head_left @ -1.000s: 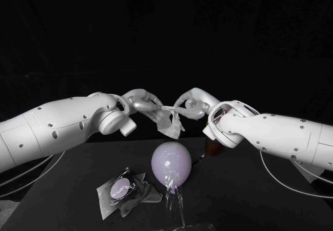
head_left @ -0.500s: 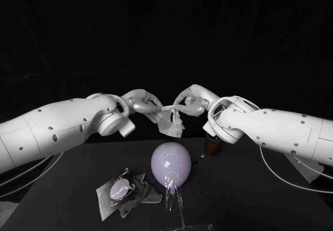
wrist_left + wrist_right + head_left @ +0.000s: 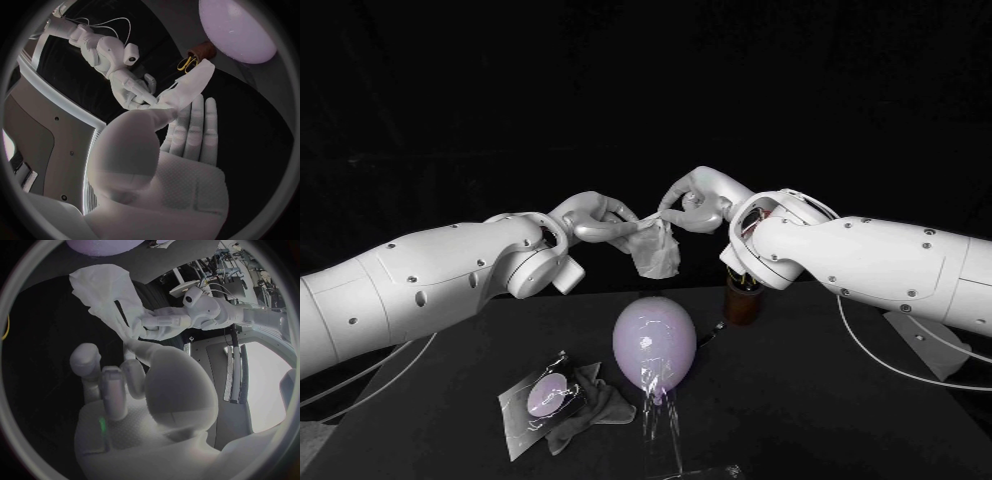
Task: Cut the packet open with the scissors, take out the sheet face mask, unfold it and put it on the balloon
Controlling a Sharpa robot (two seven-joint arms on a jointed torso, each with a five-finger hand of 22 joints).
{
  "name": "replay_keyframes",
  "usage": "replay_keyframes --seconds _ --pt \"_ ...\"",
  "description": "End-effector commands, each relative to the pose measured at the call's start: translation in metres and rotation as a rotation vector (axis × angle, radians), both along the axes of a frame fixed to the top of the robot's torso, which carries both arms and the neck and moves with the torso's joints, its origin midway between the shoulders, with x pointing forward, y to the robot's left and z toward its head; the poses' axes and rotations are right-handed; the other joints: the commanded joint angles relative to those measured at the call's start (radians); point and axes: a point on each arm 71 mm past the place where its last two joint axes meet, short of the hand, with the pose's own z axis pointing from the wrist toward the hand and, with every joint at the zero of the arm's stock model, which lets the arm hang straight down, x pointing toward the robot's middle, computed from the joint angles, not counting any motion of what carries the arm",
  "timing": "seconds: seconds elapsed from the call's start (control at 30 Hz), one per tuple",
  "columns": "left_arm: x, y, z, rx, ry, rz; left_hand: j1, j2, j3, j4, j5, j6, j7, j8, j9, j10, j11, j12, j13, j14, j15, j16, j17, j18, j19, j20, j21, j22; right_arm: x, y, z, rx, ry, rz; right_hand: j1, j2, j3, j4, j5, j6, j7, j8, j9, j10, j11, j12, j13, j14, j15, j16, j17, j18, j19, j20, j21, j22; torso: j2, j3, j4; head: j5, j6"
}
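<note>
Two white robot arms meet above a black table (image 3: 855, 415), hands raised approx. level w/ each other. The left hand (image 3: 596, 218) & right hand (image 3: 692, 203) both grip the top edge of a pale sheet mask (image 3: 655, 250), which hangs crumpled & partly folded between them, clear of the table. Left wrist view: the left hand's thumb presses the mask against its fingers (image 3: 199, 131), which lie nearly straight & close together. Right wrist view: the right hand pinches a mask corner w/ thumb & one fingertip, other fingers (image 3: 107, 385) loosely bent, holding nothing. Directly below the mask, a lilac balloon (image 3: 656, 338) sits on the table, narrow end toward the robot. The opened packet (image 3: 548, 398), crinkled clear plastic w/ a lilac oval, lies on the table near the balloon, on the left arm's side. A small brown object (image 3: 741, 303) stands just behind the balloon, on the right arm's side.
</note>
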Motion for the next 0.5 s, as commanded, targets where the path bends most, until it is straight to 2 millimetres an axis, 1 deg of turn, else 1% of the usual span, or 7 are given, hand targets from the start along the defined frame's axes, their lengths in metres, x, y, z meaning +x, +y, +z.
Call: replay_keyframes --seconds 0.03,0.1,0.17,0.27,0.3,0.43,0.5 --pt "0.000 -0.001 0.004 -0.156 -0.022 0.021 -0.022 -0.039 -0.029 0.019 -0.001 -0.024 0.024 -0.040 0.085 -0.027 0.008 -0.008 -0.003 -0.025 0.007 -0.005 0.002 -0.012 -0.020 0.009 -0.016 -0.006 0.000 0.001 0.003 -0.016 -0.031 -0.014 -0.002 0.008 0.001 -0.006 0.006 0.024 -0.009 0.016 0.009 0.008 -0.001 0.005 0.092 0.095 -0.006 0.004 0.246 -0.005 0.009 0.002 0.008 0.003 0.001 0.0000 -0.0007 -0.001 0.001" --pt "-0.001 -0.003 0.002 -0.171 -0.015 0.020 -0.040 -0.069 -0.055 0.039 0.001 -0.026 0.029 -0.071 0.057 -0.066 0.017 -0.007 -0.004 -0.058 0.017 -0.013 0.003 -0.014 -0.040 0.020 -0.036 -0.017 0.000 0.002 0.003 -0.018 -0.032 -0.018 -0.002 0.008 0.001 -0.006 0.006 0.024 -0.009 0.016 0.009 0.008 -0.001 0.005 0.092 0.095 -0.006 0.004 0.246 -0.005 0.009 0.002 0.008 0.003 0.001 -0.0004 -0.0002 -0.003 0.000" --pt "-0.001 -0.004 -0.001 -0.179 -0.009 0.020 -0.067 -0.120 -0.099 0.062 0.001 -0.049 0.036 -0.112 0.025 -0.098 0.028 -0.006 -0.003 -0.095 0.030 -0.025 0.001 -0.020 -0.072 0.036 -0.066 -0.034 0.000 0.003 0.003 -0.021 -0.034 -0.024 -0.002 0.008 0.001 -0.006 0.006 0.024 -0.009 0.016 0.009 0.008 -0.001 0.005 0.092 0.095 -0.006 0.004 0.246 -0.005 0.009 0.002 0.008 0.003 0.001 -0.0006 0.0000 -0.003 0.000" --pt "-0.002 -0.005 -0.006 -0.186 0.003 0.026 -0.072 -0.138 -0.121 0.072 -0.002 -0.054 0.041 -0.130 0.008 -0.107 0.032 -0.004 -0.002 -0.112 0.034 -0.030 0.000 -0.021 -0.087 0.045 -0.083 -0.043 0.001 0.003 0.003 -0.024 -0.035 -0.038 -0.004 0.007 0.002 -0.007 0.006 0.024 -0.009 0.017 0.009 0.009 -0.002 0.006 0.093 0.095 -0.006 0.004 0.246 -0.005 0.010 0.002 0.009 0.004 0.001 -0.0003 0.0001 -0.004 0.000" --pt "-0.003 -0.005 -0.008 -0.188 0.008 0.029 -0.076 -0.162 -0.167 0.090 0.002 -0.053 0.049 -0.152 -0.017 -0.133 0.044 -0.002 -0.002 -0.151 0.046 -0.048 -0.006 -0.026 -0.126 0.060 -0.121 -0.064 0.001 0.003 0.004 -0.025 -0.036 -0.044 -0.004 0.007 0.002 -0.007 0.006 0.024 -0.009 0.017 0.009 0.009 -0.002 0.006 0.093 0.095 -0.006 0.004 0.246 -0.005 0.010 0.002 0.009 0.004 0.001 -0.0002 0.0001 -0.005 0.000" --pt "-0.004 -0.004 -0.017 -0.189 0.029 0.045 -0.074 -0.177 -0.240 0.116 0.002 -0.057 0.062 -0.175 -0.047 -0.163 0.054 -0.004 -0.003 -0.181 0.059 -0.061 -0.012 -0.026 -0.143 0.066 -0.151 -0.082 0.002 0.003 0.004 -0.028 -0.041 -0.062 -0.005 0.007 0.003 -0.008 0.007 0.025 -0.010 0.017 0.009 0.009 -0.002 0.007 0.093 0.095 -0.007 0.004 0.246 -0.005 0.012 0.001 0.011 0.006 0.000 0.0003 0.0001 -0.008 0.000" --pt "-0.005 -0.004 -0.022 -0.187 0.040 0.054 -0.049 -0.167 -0.299 0.130 0.001 -0.059 0.066 -0.183 -0.066 -0.176 0.059 0.002 0.000 -0.188 0.062 -0.062 -0.014 -0.027 -0.142 0.066 -0.166 -0.092 0.002 0.003 0.004 -0.027 -0.043 -0.067 -0.006 0.007 0.004 -0.008 0.007 0.026 -0.010 0.017 0.009 0.010 -0.002 0.008 0.094 0.096 -0.007 0.004 0.247 -0.005 0.013 0.001 0.012 0.006 0.000 0.0002 0.0004 -0.009 -0.001"
